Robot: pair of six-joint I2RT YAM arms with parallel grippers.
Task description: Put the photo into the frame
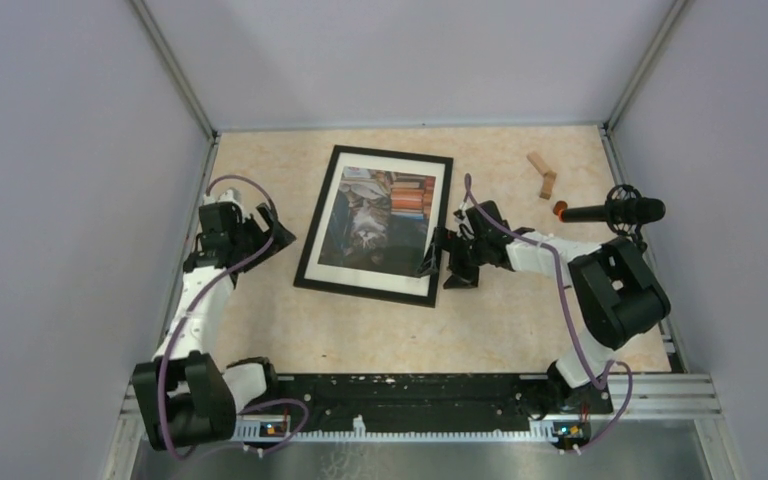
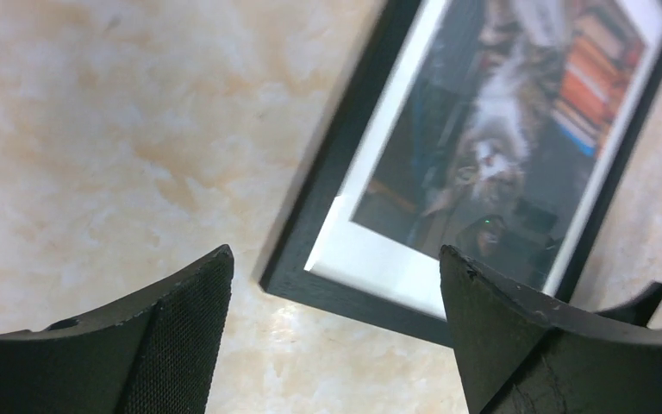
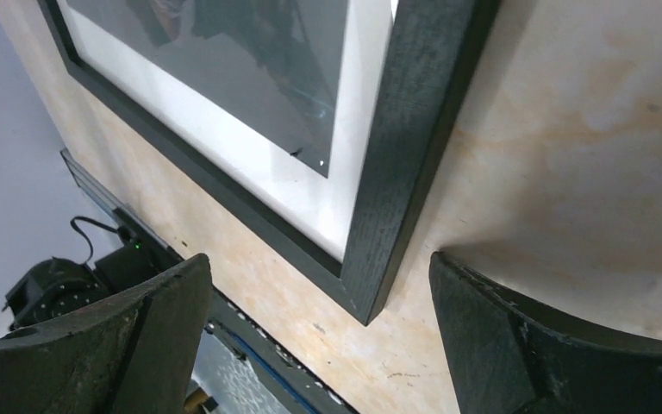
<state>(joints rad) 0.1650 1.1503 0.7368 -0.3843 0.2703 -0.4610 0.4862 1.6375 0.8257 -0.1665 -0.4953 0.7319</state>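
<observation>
Photo (image 1: 378,218): lies face up inside the frame (image 1: 364,293), cat and book stacks showing through the white mat (image 1: 372,275); it looks flat and square to the border.
Frame position: flat on the table (image 1: 500,330), about mid-table, turned a little off square to the table edges.
Left gripper (image 1: 278,236): jaws wide and empty; it hangs to the left of the frame, apart from it.
Right gripper (image 1: 444,268): jaws wide, nothing held; it sits close beside the frame's near right corner, and contact cannot be told.
Reason for placement: the arms flank the frame on opposite sides, likely so either can steady or nudge it; a flat-lying frame needs no grip.
Stage, judged: insertion looks done or nearly so.
Unseen: the frame's back, so its closure cannot be told.
Risk: a low finger could catch the near corner and skew the frame.
</observation>
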